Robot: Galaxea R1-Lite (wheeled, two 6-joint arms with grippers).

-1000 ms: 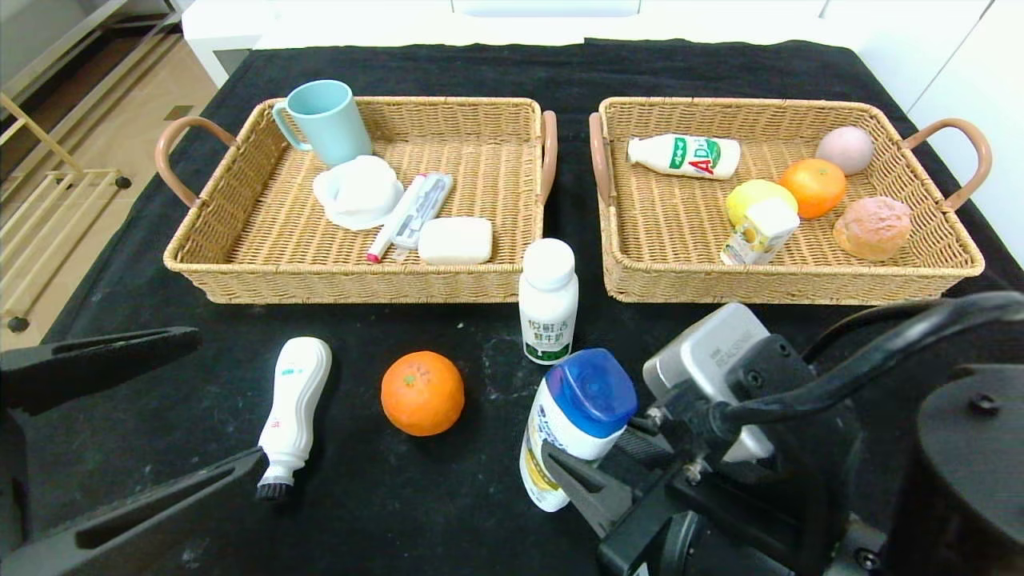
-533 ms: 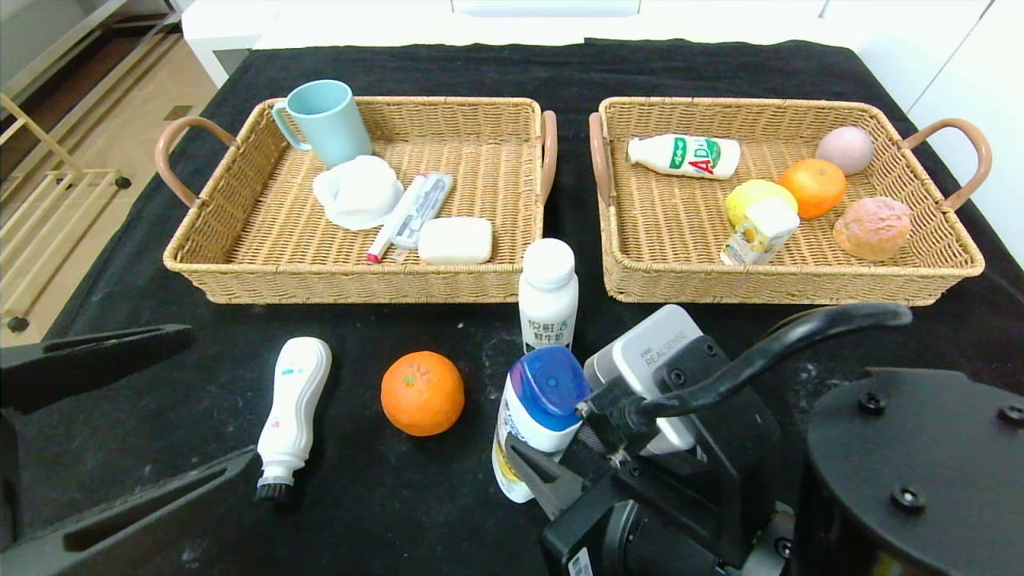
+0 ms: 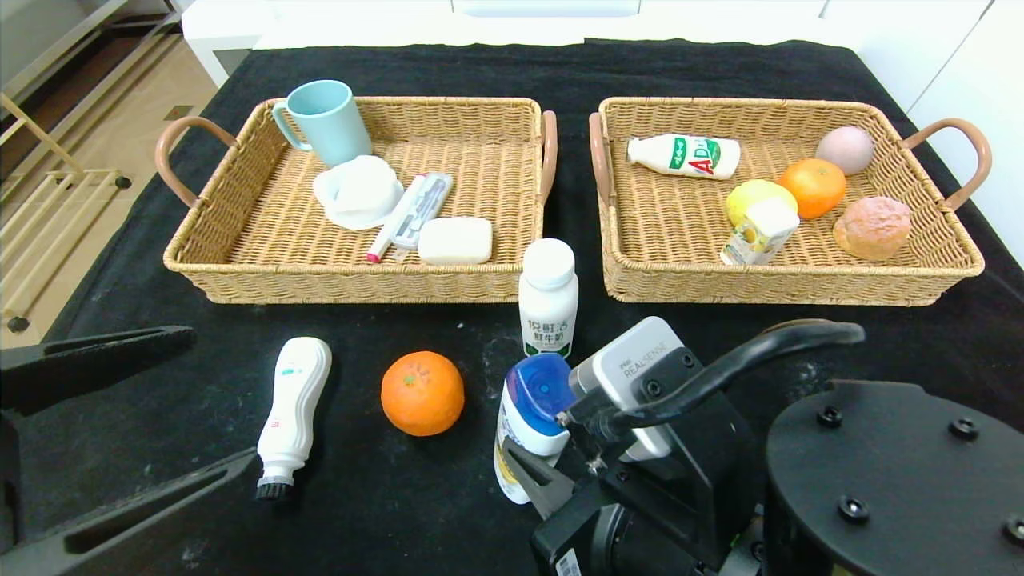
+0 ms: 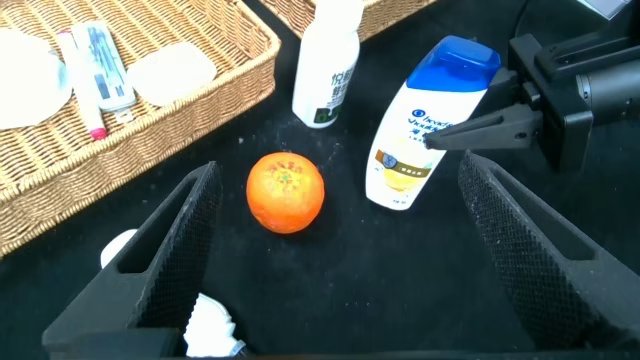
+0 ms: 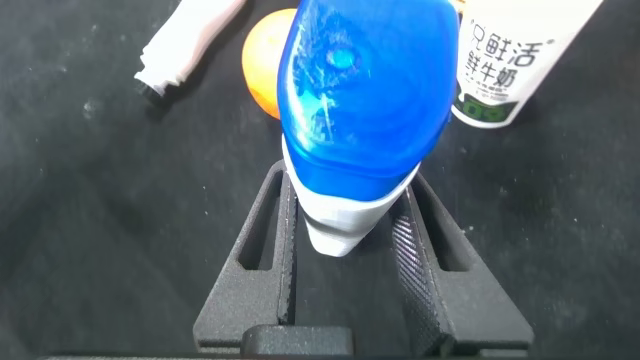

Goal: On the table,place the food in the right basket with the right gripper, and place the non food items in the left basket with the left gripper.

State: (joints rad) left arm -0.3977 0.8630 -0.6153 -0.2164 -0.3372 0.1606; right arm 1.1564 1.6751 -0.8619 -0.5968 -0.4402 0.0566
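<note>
- Two black pointed fingers of the right gripper (image 3: 534,472) clamp the white tube bottle with blue cap (image 3: 528,424), upright on the black-clothed table (image 3: 384,512).
- Beside it stand the round orange (image 3: 422,393) and green-labelled white milk bottle (image 3: 548,300).
- Left gripper (image 4: 330,250) gapes wide, hovering near the wavy white brush-tipped bottle (image 3: 292,412).

Pale tan wood-look floor (image 3: 96,120) at left with a light wooden rack (image 3: 36,216), white furniture (image 3: 384,20) behind.
</note>
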